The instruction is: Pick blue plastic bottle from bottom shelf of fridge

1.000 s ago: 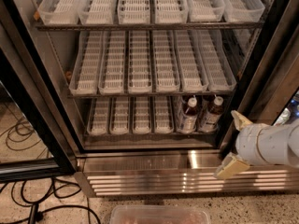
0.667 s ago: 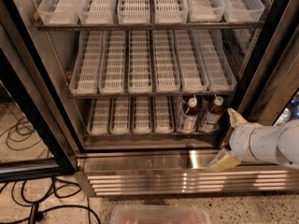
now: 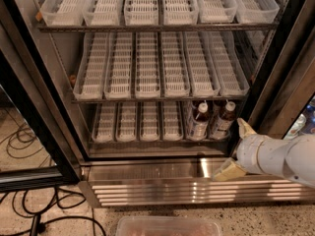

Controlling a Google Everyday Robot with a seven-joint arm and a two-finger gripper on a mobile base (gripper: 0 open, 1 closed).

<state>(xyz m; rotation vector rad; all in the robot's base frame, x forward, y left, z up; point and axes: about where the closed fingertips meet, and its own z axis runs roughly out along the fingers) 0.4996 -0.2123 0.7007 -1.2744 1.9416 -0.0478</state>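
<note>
The fridge [image 3: 29, 77] is seen with its door open, and three racks of white slotted trays [image 3: 147, 65] are shown inside. On the bottom shelf [image 3: 138, 140], two near-identical bottles of dark drink are stood upright in the two rightmost lanes, just beside each other. The blue plastic bottle [image 3: 223, 120] is taken to be the right one, with a white cap and a pale label; the second bottle [image 3: 199, 121] is placed to its left. Which of the two is meant cannot be told with certainty.

The hand [image 3: 236, 149] is held outside the fridge, in front of the shelf's right end and above the steel louvred base [image 3: 162, 186]. Its two tan fingers [image 3: 244, 128] are spread apart, one pointed upward and one pointed down to the left, and nothing is held between them. The blue plastic bottle is found up and to the left of the hand, near the upper finger but not touched by it.

Black cables [image 3: 19, 141] are laid on the floor at the left, and a clear container [image 3: 170, 226] is seen at the lower edge.
</note>
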